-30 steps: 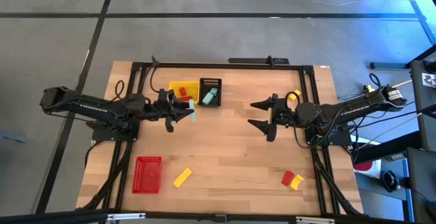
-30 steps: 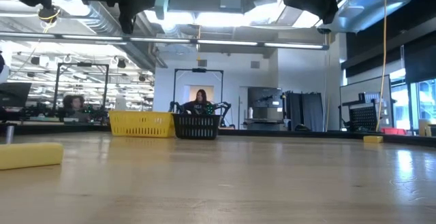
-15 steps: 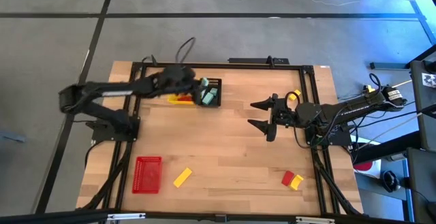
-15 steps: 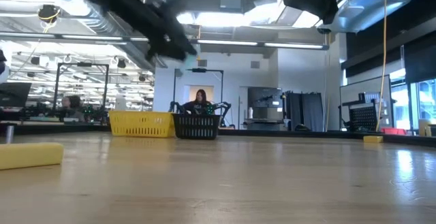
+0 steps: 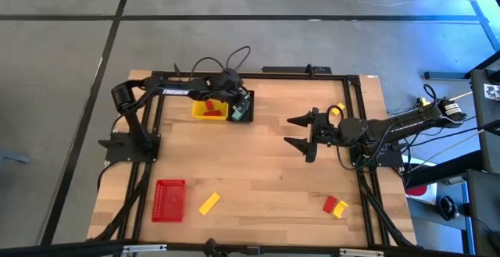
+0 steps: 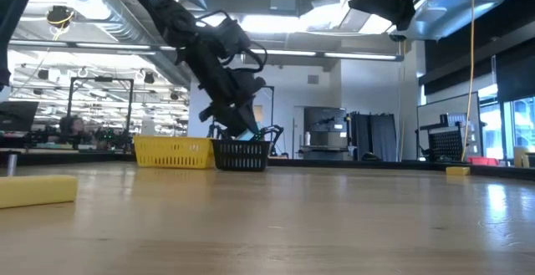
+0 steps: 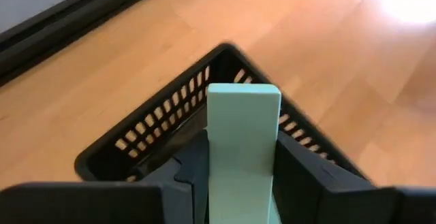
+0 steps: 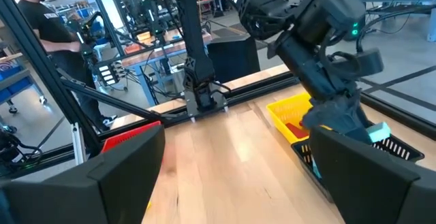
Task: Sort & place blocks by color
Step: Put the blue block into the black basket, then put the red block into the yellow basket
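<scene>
Left wrist view: flat pale teal block point(image 7: 242, 142) clamped upright over black basket point(image 7: 146, 139).

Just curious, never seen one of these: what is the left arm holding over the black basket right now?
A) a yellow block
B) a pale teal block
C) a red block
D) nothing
B: the left gripper is shut on a pale teal block above the black basket.

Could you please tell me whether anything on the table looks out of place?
Yes: inside the yellow basket lies a red block, a colour mismatch. The left gripper holds a teal block over the black basket, and the right gripper hangs open.
</scene>
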Available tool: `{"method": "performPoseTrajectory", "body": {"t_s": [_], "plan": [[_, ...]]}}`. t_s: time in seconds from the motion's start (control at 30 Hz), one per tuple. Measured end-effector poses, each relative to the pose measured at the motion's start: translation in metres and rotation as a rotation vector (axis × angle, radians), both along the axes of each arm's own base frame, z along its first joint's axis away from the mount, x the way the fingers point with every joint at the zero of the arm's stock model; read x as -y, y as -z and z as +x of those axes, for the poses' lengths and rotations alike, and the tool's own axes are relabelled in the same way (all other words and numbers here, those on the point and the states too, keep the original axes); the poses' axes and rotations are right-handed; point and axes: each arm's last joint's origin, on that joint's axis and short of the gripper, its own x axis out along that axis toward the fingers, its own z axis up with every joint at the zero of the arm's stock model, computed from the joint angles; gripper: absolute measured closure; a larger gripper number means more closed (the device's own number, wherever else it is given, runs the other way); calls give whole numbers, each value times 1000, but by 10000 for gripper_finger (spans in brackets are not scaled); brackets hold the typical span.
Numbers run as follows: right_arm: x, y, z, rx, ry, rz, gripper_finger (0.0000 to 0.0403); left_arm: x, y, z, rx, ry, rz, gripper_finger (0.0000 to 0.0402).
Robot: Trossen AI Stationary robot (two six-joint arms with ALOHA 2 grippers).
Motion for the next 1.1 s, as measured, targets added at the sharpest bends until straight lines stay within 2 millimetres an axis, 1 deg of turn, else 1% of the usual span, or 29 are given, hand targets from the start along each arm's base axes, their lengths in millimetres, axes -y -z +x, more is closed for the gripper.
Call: {"method": "performPoseTrajectory", "body": {"t_s": [0.13, 0.2, 0.27, 0.37, 0.43, 0.5, 0.6, 0.7, 0.8, 0.87, 0.93, 1.03, 1.1], "plan": [[0, 0, 0, 0, -1, 0, 39, 1, 0, 1, -27, -30, 41, 281], [0, 0, 0, 0, -1, 0, 39, 2, -1, -1, -45, -40, 55, 254], [0, 0, 0, 0, -1, 0, 39, 2, -1, -1, -51, -48, 63, 216], [0, 0, 0, 0, -1, 0, 39, 2, -1, -2, -43, -29, 36, 167], [0, 0, 0, 0, -1, 0, 39, 1, -1, -2, -26, -1, 6, 144], [0, 0, 0, 0, -1, 0, 39, 1, -1, -3, -11, 22, -28, 129], [0, 0, 0, 1, -1, 0, 39, 2, -11, -9, 13, 27, -78, 121], [0, -1, 0, 7, -1, 2, 39, 7, -31, -18, 38, 48, -64, 122], [0, -1, 0, 9, -1, 1, 39, 24, -65, -25, 125, 104, -8, 127], [0, -1, 0, 11, 0, 2, 39, 42, -89, -33, 208, 147, 38, 128], [0, -1, 0, 10, -1, 1, 39, 63, -109, -43, 293, 188, 91, 128], [0, -1, 0, 8, 0, 1, 39, 100, -128, -61, 456, 261, 162, 129], [0, -1, 0, 7, 0, 1, 39, 124, -131, -74, 563, 321, 192, 129]]}}
